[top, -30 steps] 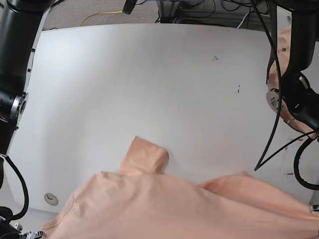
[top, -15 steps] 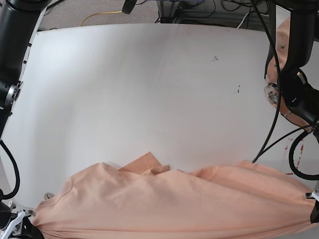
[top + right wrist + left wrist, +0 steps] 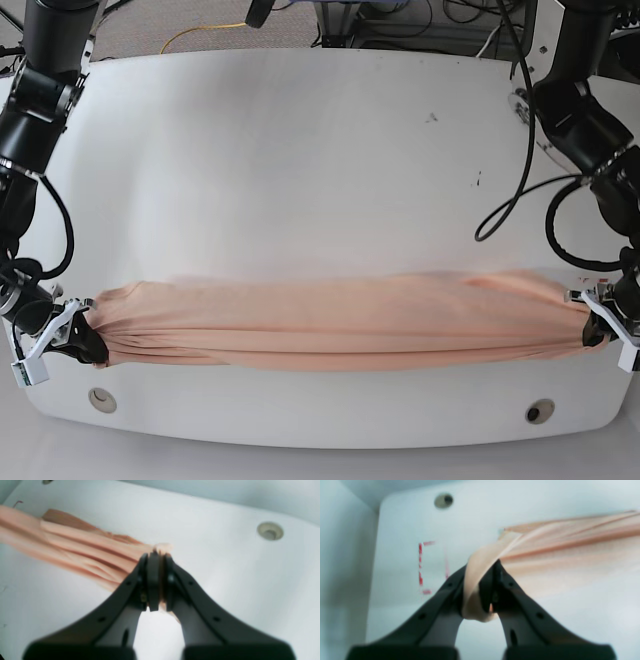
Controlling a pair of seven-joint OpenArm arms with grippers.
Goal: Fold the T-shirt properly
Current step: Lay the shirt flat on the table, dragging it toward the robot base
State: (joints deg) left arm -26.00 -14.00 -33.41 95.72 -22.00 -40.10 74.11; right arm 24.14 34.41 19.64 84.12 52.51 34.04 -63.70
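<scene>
1. Garment: the T-shirt (image 3: 340, 320) was stretched into a long, gathered band of peach-pink cloth across the near part of the white table (image 3: 300, 150), running from one side of the base view to the other, with lengthwise creases along it.
2. Left gripper (image 3: 480, 585): its two dark jaws were pressed together on one end of the T-shirt (image 3: 570, 552); a fold of cloth wrapped over the tip and hung down between the jaws. In the base view this gripper (image 3: 600, 325) sat at that view's right, at the table's edge.
3. Right gripper (image 3: 156, 580): its jaws were likewise pinched shut on the other end of the T-shirt (image 3: 82, 550), a small tuft of cloth showing just past the tips. In the base view it (image 3: 70, 335) sat at that view's left.
4. Table details: red marks (image 3: 421, 565) lay just beside the left gripper, and round holes (image 3: 102, 399) (image 3: 541, 411) showed in the two near corners, near the cloth but apart from it.
</scene>
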